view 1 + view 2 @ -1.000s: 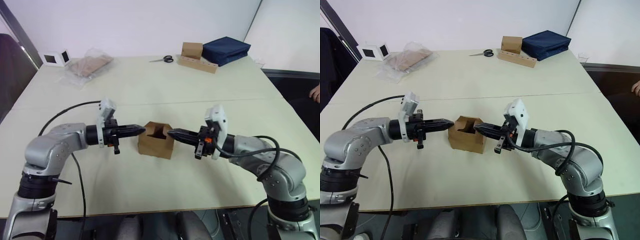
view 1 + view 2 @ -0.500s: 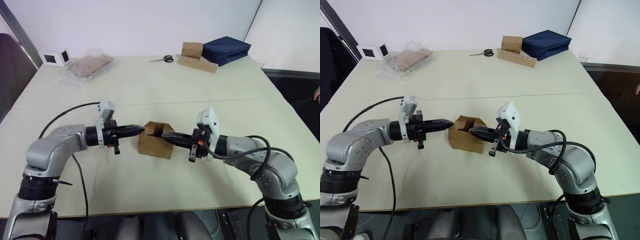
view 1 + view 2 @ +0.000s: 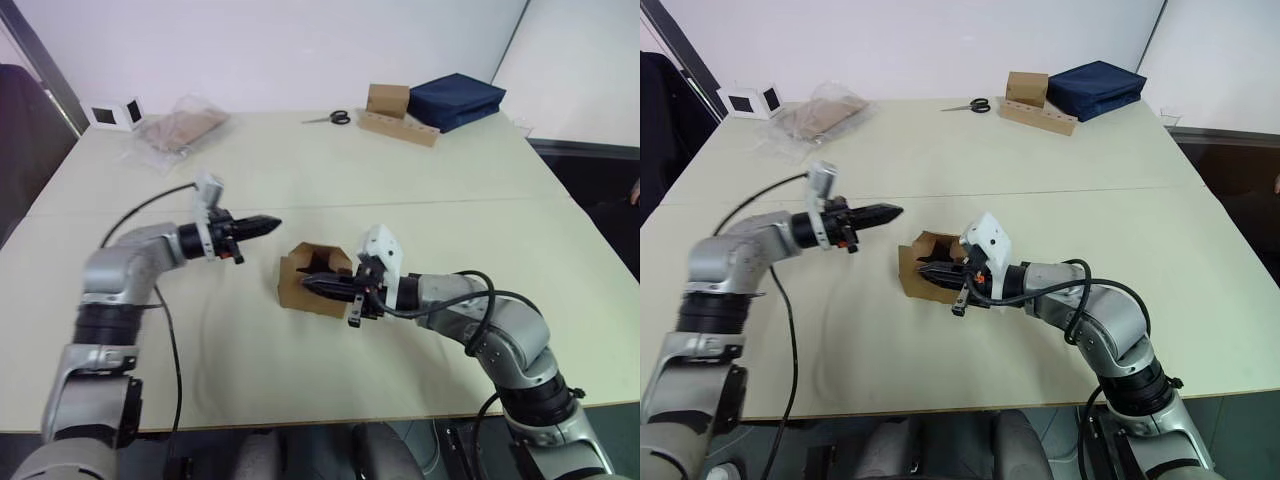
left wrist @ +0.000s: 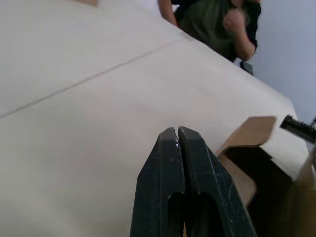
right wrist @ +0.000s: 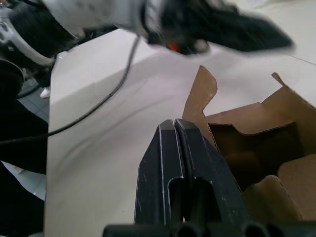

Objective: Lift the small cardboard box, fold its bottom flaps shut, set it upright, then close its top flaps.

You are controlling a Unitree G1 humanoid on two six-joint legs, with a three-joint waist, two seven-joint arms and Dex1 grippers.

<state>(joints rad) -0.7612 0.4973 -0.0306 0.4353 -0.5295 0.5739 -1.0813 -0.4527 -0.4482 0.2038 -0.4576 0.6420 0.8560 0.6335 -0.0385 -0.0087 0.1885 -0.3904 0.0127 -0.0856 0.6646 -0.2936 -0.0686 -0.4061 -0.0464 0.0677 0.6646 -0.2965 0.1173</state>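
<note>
Small cardboard box (image 3: 312,280): stood near the middle of the table (image 3: 400,180), top flaps raised. Right gripper (image 3: 306,284): fingers pressed together, nothing held, tip seen at the box's open top. Left gripper (image 3: 272,223): fingers pressed together, empty, held apart from the box on its far-left side.
</note>
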